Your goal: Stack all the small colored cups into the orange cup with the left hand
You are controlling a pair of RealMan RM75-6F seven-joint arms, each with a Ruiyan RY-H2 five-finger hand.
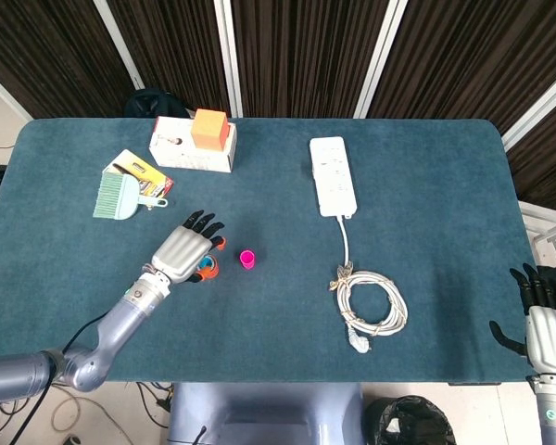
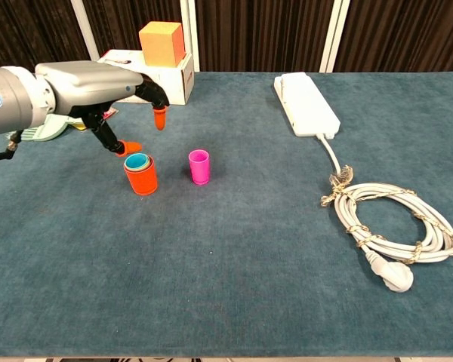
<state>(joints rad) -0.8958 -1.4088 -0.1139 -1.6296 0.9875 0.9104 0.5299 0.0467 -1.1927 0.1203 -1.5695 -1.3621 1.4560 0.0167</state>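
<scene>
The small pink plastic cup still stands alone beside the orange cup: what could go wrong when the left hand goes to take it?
1. The small pink plastic cup is narrow, upright and probably light; a fingertip of the open left hand might tip it or push it away.
2. The orange plastic cup, with the blue cup nested inside, stands close beside it, so a wide reach could knock this stack.
3. From the head view the hand partly covers the stack, which may make aiming harder.
</scene>
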